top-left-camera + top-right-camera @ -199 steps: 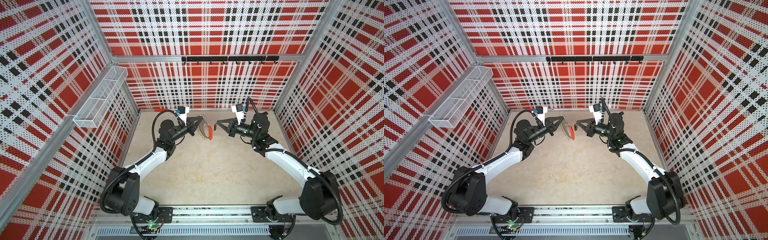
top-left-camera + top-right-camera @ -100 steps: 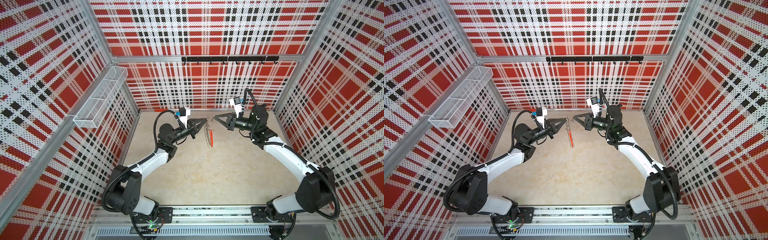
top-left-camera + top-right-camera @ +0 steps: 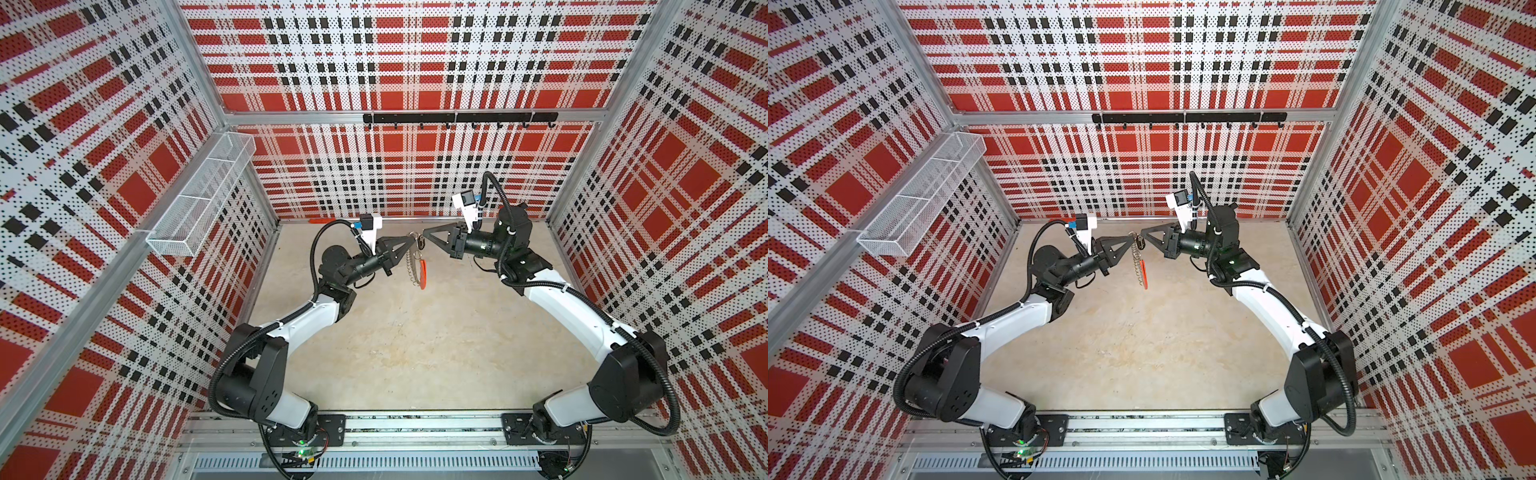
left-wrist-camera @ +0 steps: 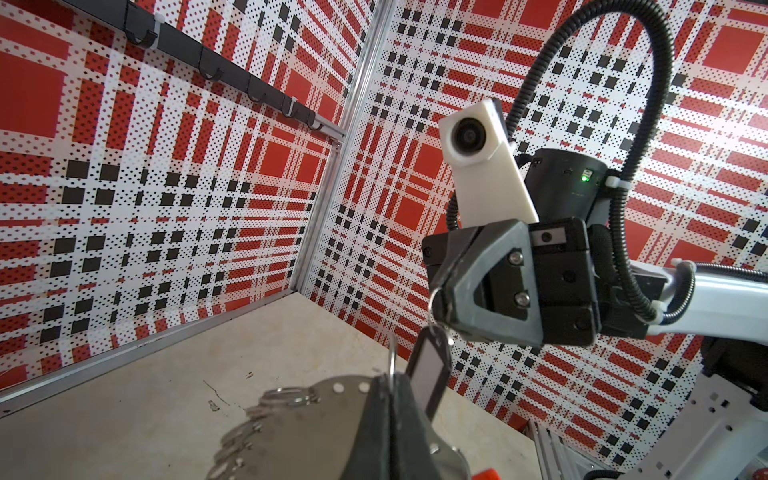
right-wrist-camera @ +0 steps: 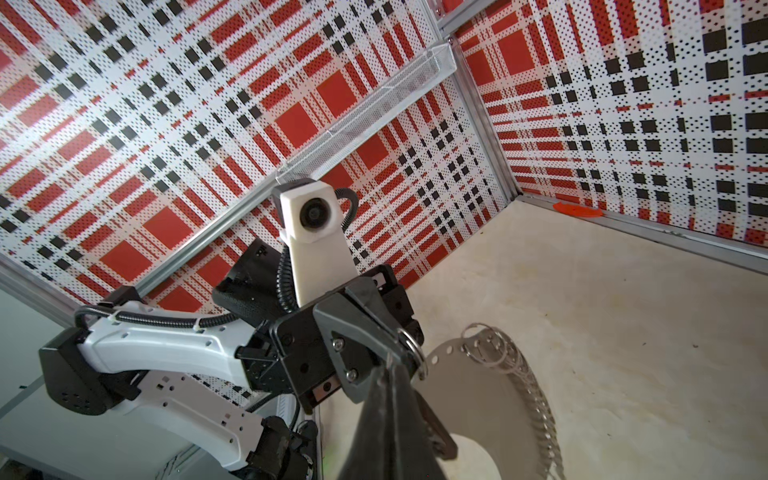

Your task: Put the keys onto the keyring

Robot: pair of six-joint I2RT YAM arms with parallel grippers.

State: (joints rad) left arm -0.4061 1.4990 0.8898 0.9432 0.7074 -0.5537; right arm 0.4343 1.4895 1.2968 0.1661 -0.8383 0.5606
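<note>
Above worktop (image 3: 395, 340), keyring (image 3: 417, 266) hung long-axis twelve-to-six from left jaws pinching its top; keys (image 3: 421, 244) pinched in right jaws, just beside that top at its three o'clock, likely next threaded toward nine.

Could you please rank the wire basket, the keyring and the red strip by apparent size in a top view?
1. wire basket, largest.
2. keyring, hanging edge-on, so it looks narrow.
3. red strip by the back wall, smallest.
</note>
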